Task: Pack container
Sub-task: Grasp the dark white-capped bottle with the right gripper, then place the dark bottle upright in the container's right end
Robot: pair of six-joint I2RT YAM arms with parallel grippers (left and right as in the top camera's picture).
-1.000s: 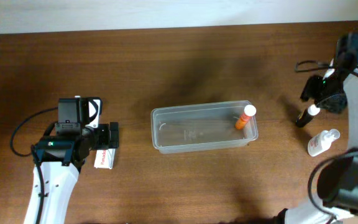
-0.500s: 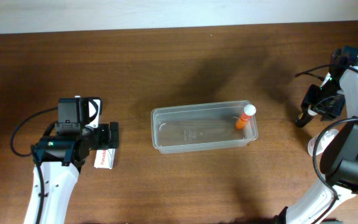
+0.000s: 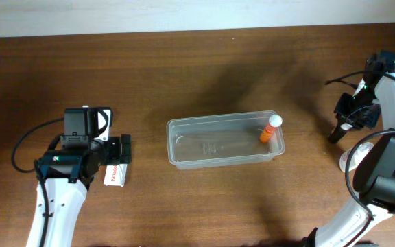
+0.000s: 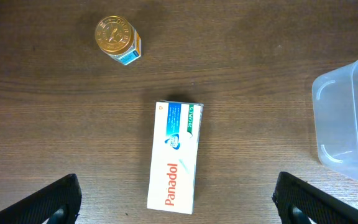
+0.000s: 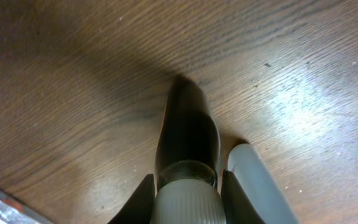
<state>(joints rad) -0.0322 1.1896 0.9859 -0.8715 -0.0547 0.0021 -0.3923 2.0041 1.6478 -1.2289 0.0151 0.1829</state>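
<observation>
Overhead: the container [image 3: 184,147] sits at the middle of the table [image 3: 184,68], with an orange bottle [image 3: 269,132] inside at its right end. The left gripper [image 3: 120,151] hangs by a Panadol box [image 3: 116,176]. The right gripper [image 3: 337,130] is far right, well apart.

Left wrist: the 2 fingers [image 4: 55,202] are spread wide and hold nothing. The box lies between them, with a gold-lidded jar [image 4: 118,38] beyond.

Right wrist: the jaws are clamped on a dark bottle [image 5: 187,130], and a pale bottle [image 5: 260,183] lies just beside it.

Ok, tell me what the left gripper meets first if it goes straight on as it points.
The Panadol box, lying centred between the open jaws of the left gripper; how far off, the picture doesn't show.
</observation>
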